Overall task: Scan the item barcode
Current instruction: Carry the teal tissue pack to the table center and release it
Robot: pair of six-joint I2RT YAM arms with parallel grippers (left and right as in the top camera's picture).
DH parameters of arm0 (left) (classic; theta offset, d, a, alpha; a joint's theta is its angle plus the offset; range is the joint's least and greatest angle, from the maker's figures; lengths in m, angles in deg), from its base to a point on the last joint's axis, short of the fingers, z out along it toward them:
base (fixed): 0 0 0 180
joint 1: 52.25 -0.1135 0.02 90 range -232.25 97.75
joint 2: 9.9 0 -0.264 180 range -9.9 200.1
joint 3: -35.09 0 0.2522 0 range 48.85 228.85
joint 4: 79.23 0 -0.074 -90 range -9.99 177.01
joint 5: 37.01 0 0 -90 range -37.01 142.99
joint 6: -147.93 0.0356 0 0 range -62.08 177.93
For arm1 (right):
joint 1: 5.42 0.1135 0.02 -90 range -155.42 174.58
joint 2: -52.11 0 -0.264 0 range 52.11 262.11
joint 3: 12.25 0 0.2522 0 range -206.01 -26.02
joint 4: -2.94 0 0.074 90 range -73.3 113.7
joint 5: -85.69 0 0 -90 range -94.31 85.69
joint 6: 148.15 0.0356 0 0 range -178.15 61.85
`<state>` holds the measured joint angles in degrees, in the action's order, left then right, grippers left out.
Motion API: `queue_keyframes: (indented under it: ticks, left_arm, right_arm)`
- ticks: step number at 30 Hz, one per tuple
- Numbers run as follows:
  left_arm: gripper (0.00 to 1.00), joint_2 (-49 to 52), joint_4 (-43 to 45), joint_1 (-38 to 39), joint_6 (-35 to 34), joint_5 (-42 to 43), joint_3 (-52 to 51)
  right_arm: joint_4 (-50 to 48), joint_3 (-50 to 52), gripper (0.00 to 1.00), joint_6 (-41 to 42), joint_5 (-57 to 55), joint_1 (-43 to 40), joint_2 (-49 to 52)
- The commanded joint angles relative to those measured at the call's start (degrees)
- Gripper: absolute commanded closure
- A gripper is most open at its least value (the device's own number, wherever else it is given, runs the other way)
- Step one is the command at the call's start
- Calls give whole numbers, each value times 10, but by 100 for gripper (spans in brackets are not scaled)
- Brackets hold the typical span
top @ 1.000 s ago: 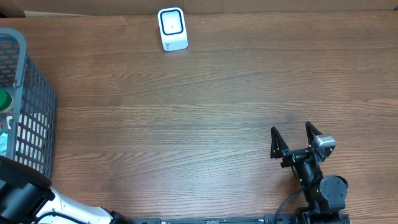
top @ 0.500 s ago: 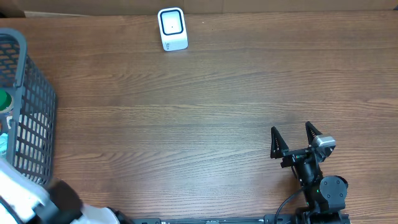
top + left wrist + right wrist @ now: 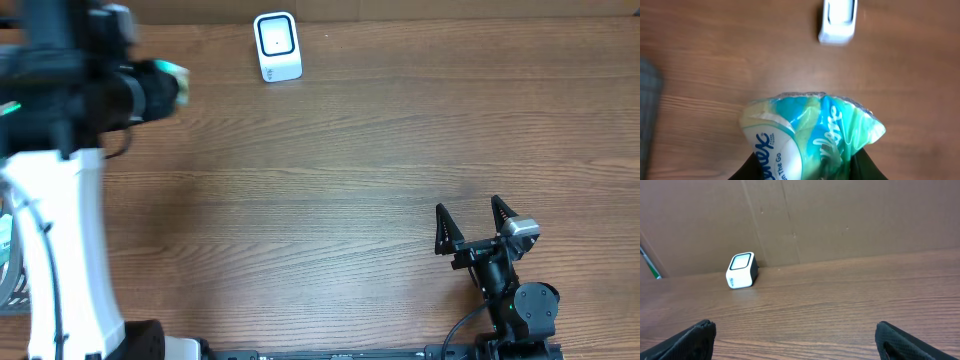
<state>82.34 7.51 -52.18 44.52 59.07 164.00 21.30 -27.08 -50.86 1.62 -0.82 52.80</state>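
Kleenex pack pinched in left gripper, w/ white scanner beyond on wood table.

Illumination is bright, even and diffuse in all views; shadows on the worktop are faint and soft-edged. In the overhead view the left arm is smeared by motion blur, while the remainder is sharp. In the left wrist view the tissue pack and the scanner are both soft and blurred.

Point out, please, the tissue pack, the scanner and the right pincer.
tissue pack (image 3: 810, 137): left wrist view, middle of its wrapper.
scanner (image 3: 276, 40): overhead view, its screen face.
right pincer (image 3: 466, 204): overhead view, midway between its open fingertips.
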Motion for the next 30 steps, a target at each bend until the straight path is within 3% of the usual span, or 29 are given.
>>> queue_keyframes:
  ticks: [1, 9, 14, 24, 28, 30]
  left_arm:
    - [80, 3, 32, 41, -10, -27, -80]
    - [80, 4, 189, 119, -61, -27, -309]
    - [73, 5, 282, 154, -86, -27, -412]
    - [72, 50, 400, 203, -124, -24, -509]
    - [48, 68, 417, 214, -124, -24, -509]
    - [41, 71, 421, 217, -124, -24, -509]
  right_arm:
    - [-2, 6, 0, 1, -3, 3, -5]
    - [-2, 6, 0, 1, -3, 3, -5]
    - [-2, 6, 0, 1, -3, 3, -5]
    - [-2, 6, 0, 1, -3, 3, -5]
    - [-2, 6, 0, 1, -3, 3, -5]
    - [-2, 6, 0, 1, -3, 3, -5]
